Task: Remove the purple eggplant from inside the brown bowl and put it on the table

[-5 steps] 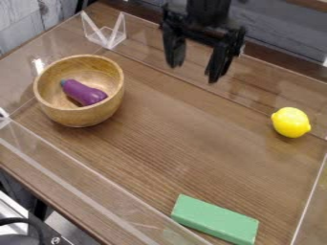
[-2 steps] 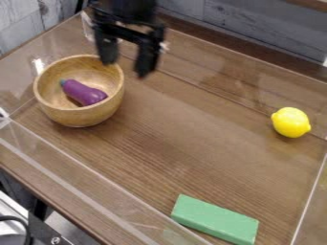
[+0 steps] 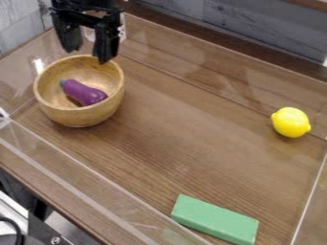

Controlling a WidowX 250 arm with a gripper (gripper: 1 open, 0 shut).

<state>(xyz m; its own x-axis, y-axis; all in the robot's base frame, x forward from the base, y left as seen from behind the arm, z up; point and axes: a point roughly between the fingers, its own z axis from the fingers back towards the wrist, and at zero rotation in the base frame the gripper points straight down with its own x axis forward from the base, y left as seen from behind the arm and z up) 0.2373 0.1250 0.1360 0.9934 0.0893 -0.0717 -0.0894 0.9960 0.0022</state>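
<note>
– Where's the eggplant?
– Inside the bowl, left of the frame, long axis running upper left to lower right.
– And the claw?
– Fingers apart, empty, over the bowl's far rim; the eggplant lies just below it in the frame.

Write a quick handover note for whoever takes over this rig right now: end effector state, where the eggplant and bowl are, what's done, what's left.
End effector: open, empty, pointing down, above the back rim of the bowl.
Eggplant: lying inside the bowl, untouched.
Table: a lemon sits at the right, a green block near the front.
Done: nothing grasped so far.
Left: lower into the bowl, grip the eggplant, lift it out, set it on bare table.
</note>
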